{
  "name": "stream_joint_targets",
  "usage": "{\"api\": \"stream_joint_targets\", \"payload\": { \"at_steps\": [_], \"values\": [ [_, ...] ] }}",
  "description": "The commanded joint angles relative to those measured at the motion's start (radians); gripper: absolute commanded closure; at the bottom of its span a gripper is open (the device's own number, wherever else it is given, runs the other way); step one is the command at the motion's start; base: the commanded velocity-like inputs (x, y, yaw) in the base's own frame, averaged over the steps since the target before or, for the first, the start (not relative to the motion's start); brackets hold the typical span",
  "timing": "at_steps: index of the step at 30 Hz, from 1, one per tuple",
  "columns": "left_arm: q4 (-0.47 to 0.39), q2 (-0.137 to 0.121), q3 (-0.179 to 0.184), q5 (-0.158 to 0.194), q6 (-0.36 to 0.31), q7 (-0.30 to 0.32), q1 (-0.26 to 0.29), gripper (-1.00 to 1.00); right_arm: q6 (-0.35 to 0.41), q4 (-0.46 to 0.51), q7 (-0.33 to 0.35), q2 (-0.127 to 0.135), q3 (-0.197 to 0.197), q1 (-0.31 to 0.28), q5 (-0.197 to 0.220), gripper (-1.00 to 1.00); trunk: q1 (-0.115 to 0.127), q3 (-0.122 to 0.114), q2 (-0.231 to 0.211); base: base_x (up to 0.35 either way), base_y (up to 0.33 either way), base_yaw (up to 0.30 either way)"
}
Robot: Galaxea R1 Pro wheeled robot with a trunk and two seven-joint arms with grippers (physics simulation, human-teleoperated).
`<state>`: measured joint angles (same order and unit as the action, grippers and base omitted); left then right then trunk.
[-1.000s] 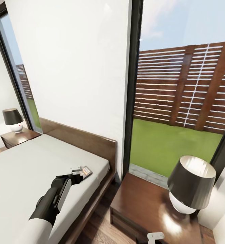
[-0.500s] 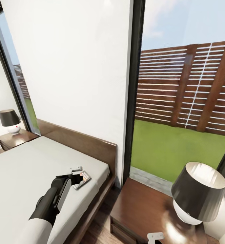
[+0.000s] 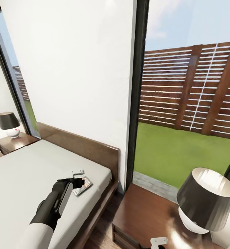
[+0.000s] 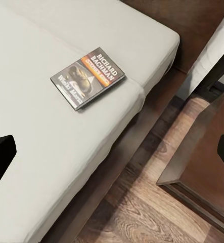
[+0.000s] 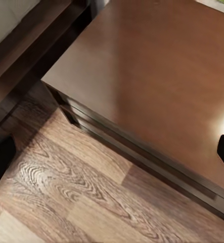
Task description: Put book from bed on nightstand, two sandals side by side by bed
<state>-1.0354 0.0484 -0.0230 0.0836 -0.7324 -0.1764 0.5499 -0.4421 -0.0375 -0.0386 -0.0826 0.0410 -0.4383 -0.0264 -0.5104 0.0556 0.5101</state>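
Book (image 4: 88, 77): dark cover, orange band, flat on bed (image 4: 36, 131) (half-hidden by left claw (image 3: 77, 176) in head view). Left claw spread wide, empty. Right claw (image 3: 158, 241) cut off; state unclear.

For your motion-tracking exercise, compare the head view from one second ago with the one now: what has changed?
The head camera has moved forward slightly, so the whole scene shifted. The left tool is still over the small dark grey paperback book with the orange band, covering part of it; nothing is grasped. The book stays flat on the pale grey mattress, and the glossy dark brown nightstand is unchanged.
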Motion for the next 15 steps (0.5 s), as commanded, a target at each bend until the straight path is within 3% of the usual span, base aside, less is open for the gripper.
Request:
{"api": "stream_joint_targets", "payload": {
  "at_steps": [1, 11, 15],
  "values": [
    [0.000, 0.001, -0.002, 0.009, -0.004, -0.006, 0.001, -1.00, -0.006, -0.004, -0.004, 0.000, 0.004, -0.002, -0.003, -1.00, -0.001, 0.002, 0.002, 0.266, 0.000, 0.000],
    [0.003, 0.001, -0.001, 0.008, -0.004, -0.007, 0.001, -1.00, -0.008, -0.004, -0.004, 0.000, 0.003, -0.002, -0.001, -1.00, -0.001, 0.002, 0.002, 0.312, 0.000, 0.000],
    [0.003, 0.001, -0.002, 0.009, -0.004, -0.006, 0.001, -1.00, -0.011, -0.004, -0.008, 0.000, 0.003, -0.002, -0.001, -1.00, -0.001, 0.002, 0.002, 0.093, 0.000, 0.000]
  ]
}}
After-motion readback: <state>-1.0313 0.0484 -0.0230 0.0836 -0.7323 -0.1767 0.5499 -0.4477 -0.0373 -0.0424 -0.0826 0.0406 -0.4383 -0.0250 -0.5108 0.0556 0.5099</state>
